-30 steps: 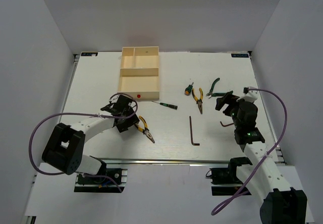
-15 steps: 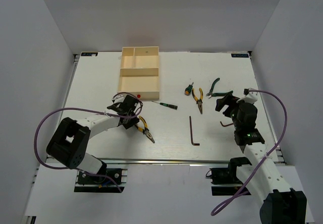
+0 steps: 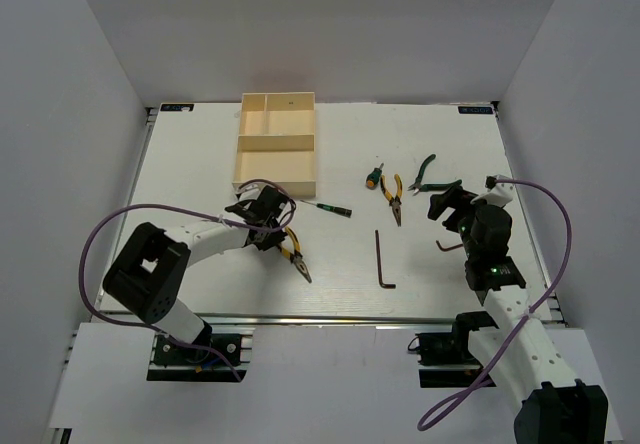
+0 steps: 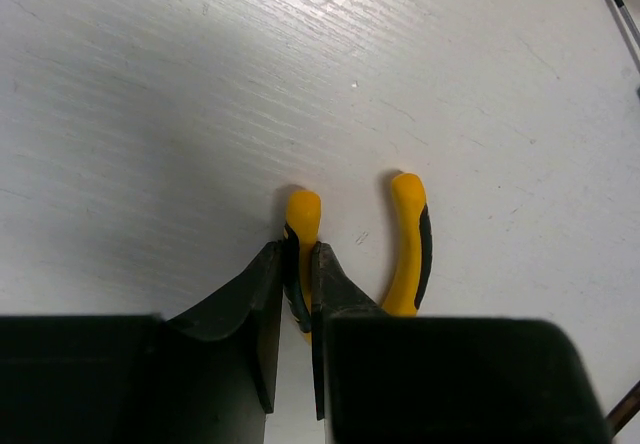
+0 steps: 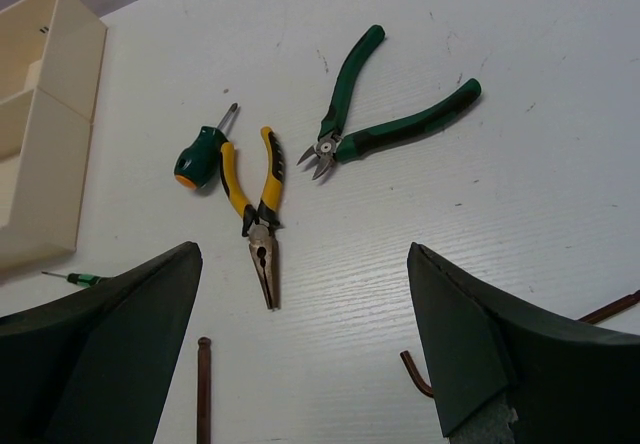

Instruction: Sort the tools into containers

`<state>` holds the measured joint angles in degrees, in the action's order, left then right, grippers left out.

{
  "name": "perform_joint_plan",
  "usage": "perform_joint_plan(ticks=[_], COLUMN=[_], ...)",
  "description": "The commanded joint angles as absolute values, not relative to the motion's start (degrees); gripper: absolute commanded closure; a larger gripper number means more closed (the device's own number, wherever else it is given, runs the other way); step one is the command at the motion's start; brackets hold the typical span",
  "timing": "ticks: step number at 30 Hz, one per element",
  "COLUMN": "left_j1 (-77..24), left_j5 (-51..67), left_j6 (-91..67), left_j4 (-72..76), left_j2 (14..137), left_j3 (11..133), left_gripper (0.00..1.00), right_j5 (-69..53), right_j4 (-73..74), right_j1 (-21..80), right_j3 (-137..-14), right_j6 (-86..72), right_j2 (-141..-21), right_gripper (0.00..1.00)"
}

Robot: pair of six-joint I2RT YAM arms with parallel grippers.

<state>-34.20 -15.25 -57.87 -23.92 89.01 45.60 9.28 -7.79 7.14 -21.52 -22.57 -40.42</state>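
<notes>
Left end effector (image 4: 297, 254) pinching yellow-handled pliers (image 4: 405, 226) — one handle only

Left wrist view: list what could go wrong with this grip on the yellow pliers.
1. The left pincer pinches only one handle of the yellow pliers, near its end. The other handle is free, so the tool may swing open or twist out when lifted.
2. The thin screwdriver lies close by, near the corner of the tray; a low carry could knock it.
</notes>
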Motion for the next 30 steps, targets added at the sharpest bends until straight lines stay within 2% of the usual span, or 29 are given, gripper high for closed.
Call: perform_joint_plan(ticks=[1, 8, 13, 21, 30], left_j1=[-34.6, -34.0, -33.5, -32.3, -24.9], left_j5=[-16.4, -21.0, -23.2, -25.6, -23.7], left_j6=[-55.0, -50.8, -50.6, -50.6, -55.9], left_j4=[-33.1, -39.9, -43.9, -46.7, -44.8], left_j2=[89.7, 80.0, 79.6, 87.0, 94.8], left_j3=[44.0, 51.7, 61.3, 76.6, 90.3], left_gripper=[1.0, 1.0, 1.0, 1.0, 1.0], right_j5=[10.3, 10.3, 10.3, 10.1, 8.4], right_j4=[-9.1, -9.0, -8.6, -7.9, -7.6], right_j1=[7.1, 7.1, 6.9, 7.0, 7.2], right_j3=[-21.0, -20.9, -21.0, -21.2, -20.8], right_j6=[-23.5, -23.7, -23.7, -24.1, -24.3], right_j2=[-39.6, -39.6, -39.4, -39.1, -38.8], right_gripper=[0.11, 0.11, 0.11, 0.11, 0.11])
